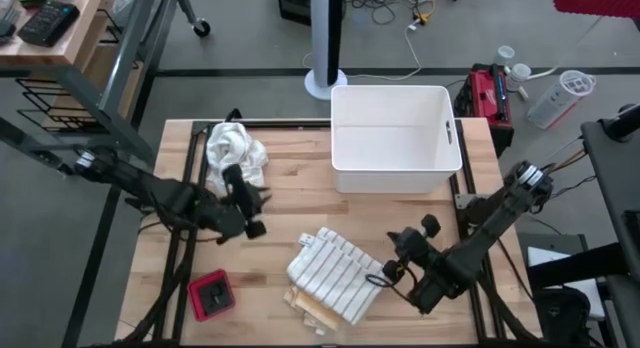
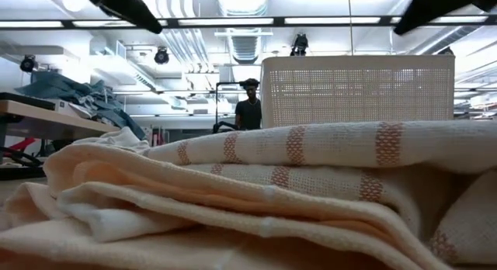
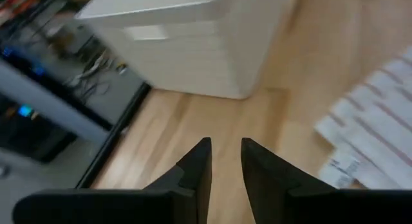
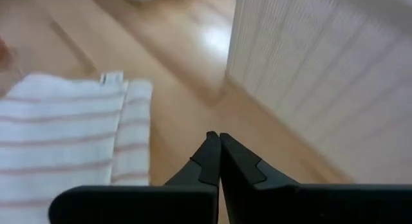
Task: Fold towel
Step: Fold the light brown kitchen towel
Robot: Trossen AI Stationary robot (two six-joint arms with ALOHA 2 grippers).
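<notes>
- The striped towel (image 1: pixel 335 273) lies folded on the table (image 1: pixel 300 203), near its front edge and about midway across — a thick pile of layers in the low view, filling the foreground.
- Its long axis runs on a slant in the high view, from the corner nearest the bin (image 1: pixel 395 138) down toward the front edge; the stripes run roughly across that axis.
- The right claw (image 1: pixel 380 275) sits just beside the towel's right edge, tips pointing past the cloth. It is the nearer arm by far.
- The right claw is pinched fully shut with nothing between the tips; its wrist view shows bare wood under them, the towel off to one side and the bin wall to the other.
- The left claw (image 1: pixel 255 228) hangs over bare wood, between the towel and the crumpled white cloth (image 1: pixel 235 153) at the back left — near the towel's upper corner but clear of it.
- The left claw stands at a narrow gap, empty; its wrist view shows the towel's edge and a label ahead and off to one side.
- My judgement: the fold looks close to done, and any further tidying falls to the right arm, which would have to open first.
- A red box (image 1: pixel 211 294) lies at the front left, well apart from the towel.
</notes>
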